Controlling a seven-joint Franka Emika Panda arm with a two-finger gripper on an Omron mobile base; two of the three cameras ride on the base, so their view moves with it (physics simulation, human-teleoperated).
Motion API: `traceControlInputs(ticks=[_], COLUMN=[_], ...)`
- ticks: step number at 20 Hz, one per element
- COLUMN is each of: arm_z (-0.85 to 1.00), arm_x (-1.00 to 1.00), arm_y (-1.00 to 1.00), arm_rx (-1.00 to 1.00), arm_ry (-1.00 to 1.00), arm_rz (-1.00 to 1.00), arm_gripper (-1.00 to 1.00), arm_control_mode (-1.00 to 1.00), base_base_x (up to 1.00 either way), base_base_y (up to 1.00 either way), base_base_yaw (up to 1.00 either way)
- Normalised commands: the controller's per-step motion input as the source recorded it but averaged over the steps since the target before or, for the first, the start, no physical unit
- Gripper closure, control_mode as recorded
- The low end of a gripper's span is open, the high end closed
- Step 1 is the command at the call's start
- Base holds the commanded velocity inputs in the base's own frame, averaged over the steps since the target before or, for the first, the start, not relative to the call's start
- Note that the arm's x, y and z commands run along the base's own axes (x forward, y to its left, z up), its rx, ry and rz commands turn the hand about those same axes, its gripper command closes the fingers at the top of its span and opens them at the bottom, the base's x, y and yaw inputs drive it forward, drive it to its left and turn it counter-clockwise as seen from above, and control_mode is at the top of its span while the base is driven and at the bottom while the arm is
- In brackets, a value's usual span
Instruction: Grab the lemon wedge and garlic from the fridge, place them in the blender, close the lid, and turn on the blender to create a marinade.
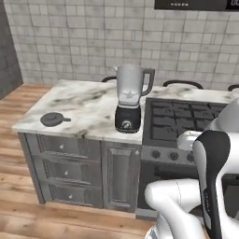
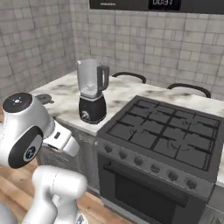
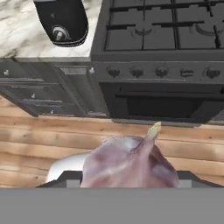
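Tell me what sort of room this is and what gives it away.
A home kitchen, rendered. A gas stove with an oven below sits in a marble counter over grey drawers, a blender stands beside the burners, and the wall behind is tiled.

We see flat, even, shadowless rendered light; a soft sheen on the blender jar, and all three views look slightly soft and pixelated.

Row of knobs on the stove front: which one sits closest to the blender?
The leftmost knob on the stove front. It sits at the end beside the marble counter where the blender stands; the others run rightward, away from it.
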Motion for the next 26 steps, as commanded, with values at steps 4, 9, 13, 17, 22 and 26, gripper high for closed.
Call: traceControlInputs(ticks=[4,9,13,17,22,26], arm_z=[0.0,0.0,0.0,0.0,0.0,0.0], arm_x=[0.0,0.0,0.0,0.0,0.0,0.0], arm_y=[0.0,0.0,0.0,0.0,0.0,0.0], arm_rx=[0.0,0.0,0.0,0.0,0.0,0.0], arm_ry=[0.0,0.0,0.0,0.0,0.0,0.0], arm_rz=[0.0,0.0,0.0,0.0,0.0,0.0], arm_gripper=[1.0,1.0,1.0,1.0,1.0,1.0], arm_control_mode=[1.0,1.0,1.0,1.0,1.0,1.0], base_base_x=[0.85,0.57,0.33,0.53,0.38,0.41], base_base_y=[0.77,0.45,0.01,0.09,0.15,0.24], base_base_yaw=[-0.34,-0.31,-0.23,-0.25,-0.2,-0.09])
